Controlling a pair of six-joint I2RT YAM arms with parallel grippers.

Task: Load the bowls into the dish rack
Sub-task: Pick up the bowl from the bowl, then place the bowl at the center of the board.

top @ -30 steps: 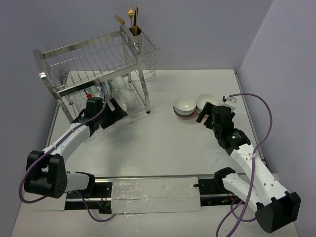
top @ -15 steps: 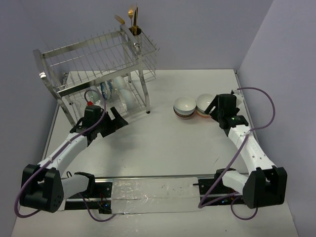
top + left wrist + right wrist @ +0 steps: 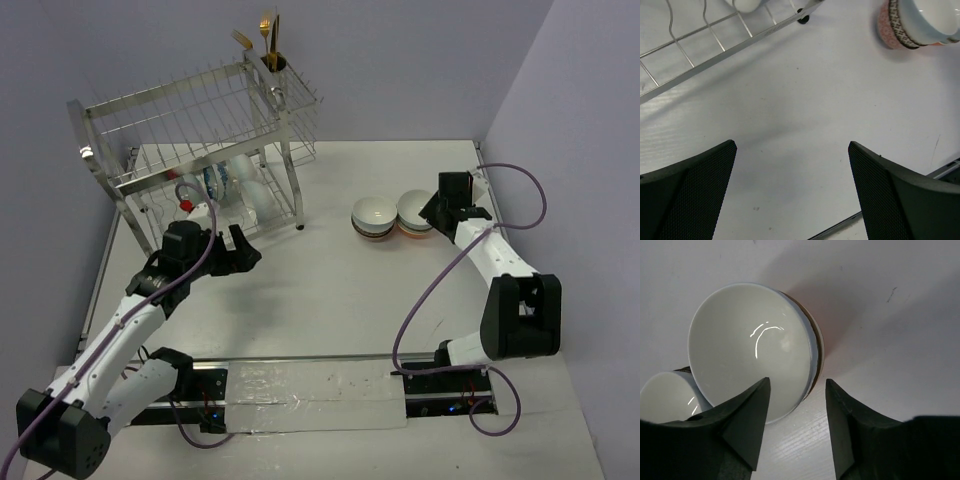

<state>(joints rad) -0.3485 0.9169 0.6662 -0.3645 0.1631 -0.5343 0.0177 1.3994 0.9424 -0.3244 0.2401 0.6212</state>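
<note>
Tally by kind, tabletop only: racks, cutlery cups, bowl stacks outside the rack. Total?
Dish rack: 1
Cutlery cup: 1
Bowl stacks outside the rack: 2, the rack-side stack and the arm-side stack
Total: 4
Bowls inside the rack are too hidden to count.

White bowls (image 3: 375,213) stacked right of silver dish rack (image 3: 200,110).

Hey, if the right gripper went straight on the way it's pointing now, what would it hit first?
Probably the rim of the white bowl: the right gripper is lined up across that edge, one finger over the inside, one outside. Depth is unclear.
</note>
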